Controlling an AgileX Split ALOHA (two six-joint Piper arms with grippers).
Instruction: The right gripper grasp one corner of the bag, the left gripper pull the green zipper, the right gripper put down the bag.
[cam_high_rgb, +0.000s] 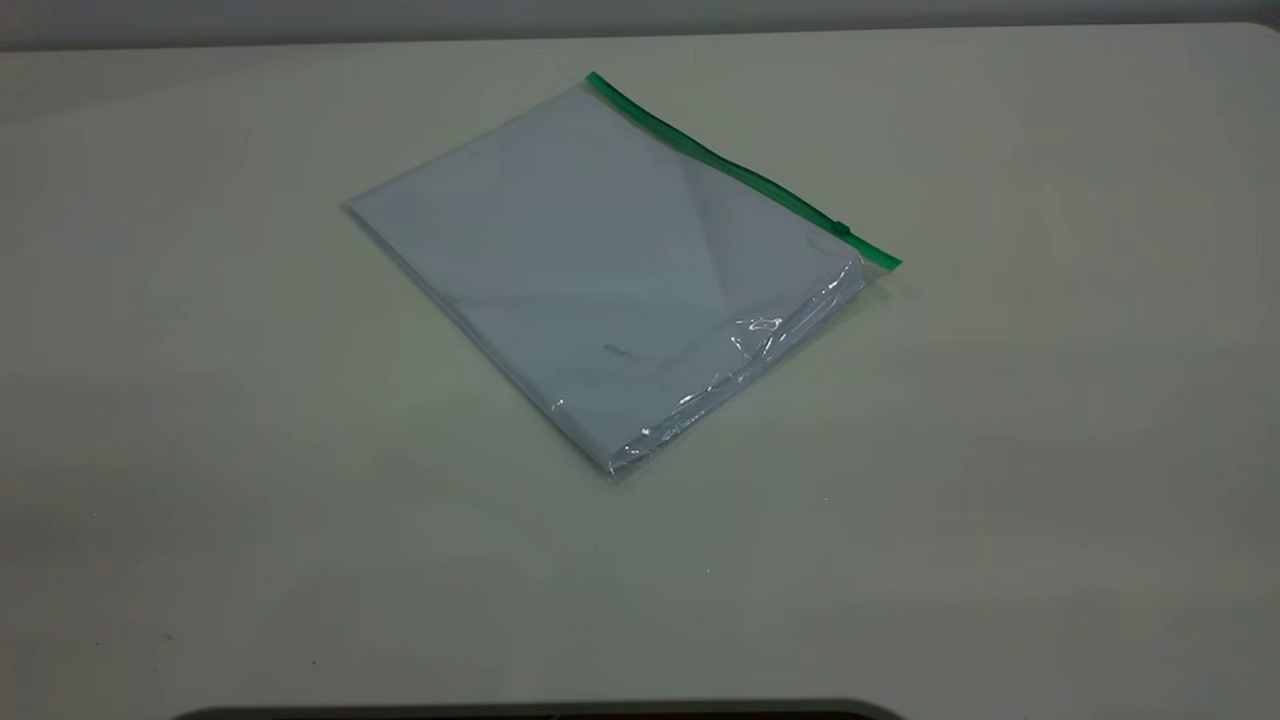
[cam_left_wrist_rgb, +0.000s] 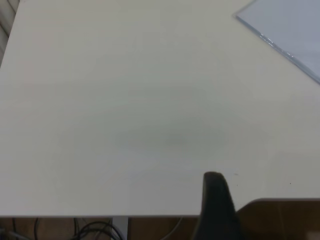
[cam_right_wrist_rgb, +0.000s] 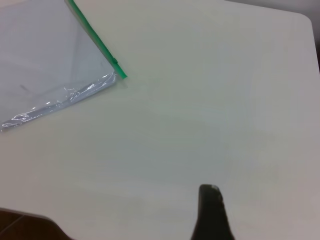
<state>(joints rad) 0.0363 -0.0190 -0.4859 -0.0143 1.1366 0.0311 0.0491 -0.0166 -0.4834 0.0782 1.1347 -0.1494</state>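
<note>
The bag (cam_high_rgb: 610, 270) lies flat on the white table, a clear pouch holding pale bluish sheets. The green zipper (cam_high_rgb: 740, 170) runs along its far right long edge, with the small slider tab (cam_high_rgb: 843, 228) near the right-hand corner. Neither gripper shows in the exterior view. In the left wrist view the left gripper (cam_left_wrist_rgb: 214, 176) is a single black wedge over the table's edge, far from the bag's corner (cam_left_wrist_rgb: 290, 25). In the right wrist view the right gripper (cam_right_wrist_rgb: 209, 189) is also a single black wedge, well away from the bag (cam_right_wrist_rgb: 50, 65), the zipper (cam_right_wrist_rgb: 95, 37) and the slider (cam_right_wrist_rgb: 115, 61).
The white table (cam_high_rgb: 1000, 450) spreads wide around the bag on all sides but the far one. A dark rounded edge (cam_high_rgb: 540, 712) shows at the near side. The table's rounded corner (cam_right_wrist_rgb: 300, 17) shows in the right wrist view. Cables (cam_left_wrist_rgb: 95, 230) hang below the table edge.
</note>
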